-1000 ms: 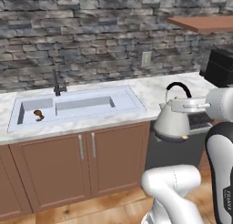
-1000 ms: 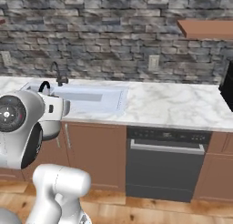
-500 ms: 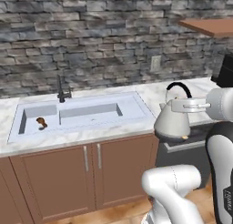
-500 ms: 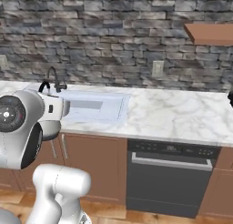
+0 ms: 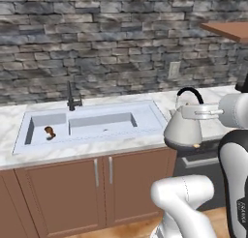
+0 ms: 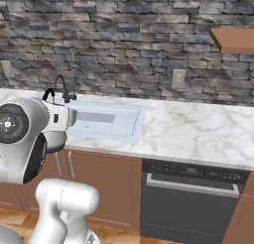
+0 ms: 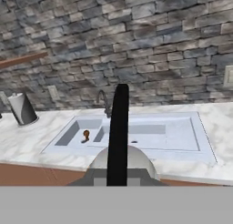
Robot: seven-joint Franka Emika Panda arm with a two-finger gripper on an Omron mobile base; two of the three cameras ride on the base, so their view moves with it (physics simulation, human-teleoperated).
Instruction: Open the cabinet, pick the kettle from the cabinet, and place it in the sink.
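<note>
Grey stone wall (image 6: 124,44), marble counter (image 6: 198,131), brown base cabinets (image 5: 92,193), dark dishwasher (image 6: 191,201), wood floor (image 6: 15,218).

A grey upright roll (image 7: 22,108) is standing on the marble counter (image 6: 198,131) at the hand view's left edge; a dishwasher (image 6: 191,201) is sitting lower right in the right base view.

kettle (image 7: 122,161) black handle up centre | sink (image 7: 182,132) beyond | grey roll (image 7: 21,108) left

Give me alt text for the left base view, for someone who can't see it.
The robot's pincer holds a silver-grey kettle by its black handle, in the air to the right of a pale sink set in a marble counter. A dark faucet stands behind the sink, against a stone wall.
</note>
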